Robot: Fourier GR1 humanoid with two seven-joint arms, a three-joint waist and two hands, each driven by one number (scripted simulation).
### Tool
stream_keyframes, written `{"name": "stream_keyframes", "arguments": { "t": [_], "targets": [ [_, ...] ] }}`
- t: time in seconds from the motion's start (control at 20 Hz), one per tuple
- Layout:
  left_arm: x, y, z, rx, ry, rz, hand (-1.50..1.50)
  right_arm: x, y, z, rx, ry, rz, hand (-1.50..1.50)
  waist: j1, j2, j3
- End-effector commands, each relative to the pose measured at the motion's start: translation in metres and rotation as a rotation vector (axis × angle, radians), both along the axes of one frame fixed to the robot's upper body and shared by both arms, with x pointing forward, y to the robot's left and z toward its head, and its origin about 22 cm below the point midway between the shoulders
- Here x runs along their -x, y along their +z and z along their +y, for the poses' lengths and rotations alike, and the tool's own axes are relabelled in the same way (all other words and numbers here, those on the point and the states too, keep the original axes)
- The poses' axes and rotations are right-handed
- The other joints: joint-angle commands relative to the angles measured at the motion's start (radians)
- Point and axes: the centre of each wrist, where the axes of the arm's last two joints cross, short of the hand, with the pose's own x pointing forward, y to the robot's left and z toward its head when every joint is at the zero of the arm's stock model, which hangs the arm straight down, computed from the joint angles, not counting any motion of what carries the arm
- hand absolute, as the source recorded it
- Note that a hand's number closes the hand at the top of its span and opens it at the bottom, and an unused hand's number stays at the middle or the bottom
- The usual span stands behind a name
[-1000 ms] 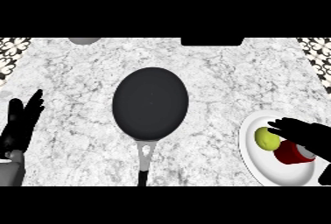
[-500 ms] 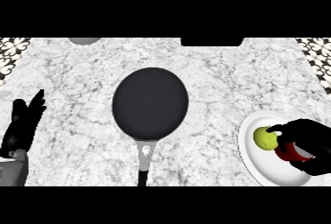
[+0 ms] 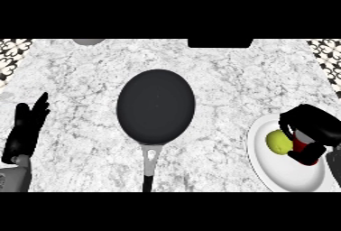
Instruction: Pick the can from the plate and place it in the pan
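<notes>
A black pan (image 3: 156,107) lies in the middle of the marble counter, its handle pointing toward me. At the right edge sits a white plate (image 3: 286,173) with a yellow-green fruit (image 3: 278,142) on it. Beside the fruit stands the red can (image 3: 305,145), mostly hidden by my right hand (image 3: 313,126), whose fingers and thumb are curled round it. Only a strip of red and white shows between them. My left hand (image 3: 25,128) rests open at the left edge, fingers up, far from the pan.
A grey round object (image 3: 86,41) shows at the counter's far edge, top left. A dark rectangular object (image 3: 220,43) sits at the far edge, top centre. Patterned surfaces (image 3: 328,54) flank the counter's far corners. Bare marble lies between the pan and the plate.
My right hand has come down over the can and its fingers have curled round it, hiding most of the red. The left hand has barely shifted.
</notes>
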Motion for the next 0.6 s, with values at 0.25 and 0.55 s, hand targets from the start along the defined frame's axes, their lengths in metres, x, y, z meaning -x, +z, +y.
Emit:
{"name": "stream_keyframes", "arguments": {
  "t": [0.25,0.55],
  "targets": [
    [-0.003,0.012,0.008,-0.010,0.019,0.008,0.00,-0.034,0.023,0.023,-0.240,-0.115,-0.236,1.50,-0.006,0.000,0.006],
    [0.004,0.002,0.003,-0.001,0.017,0.002,0.00,-0.045,0.063,0.072,-0.505,0.020,-0.401,1.50,-0.004,-0.002,0.005]
  ]
}}
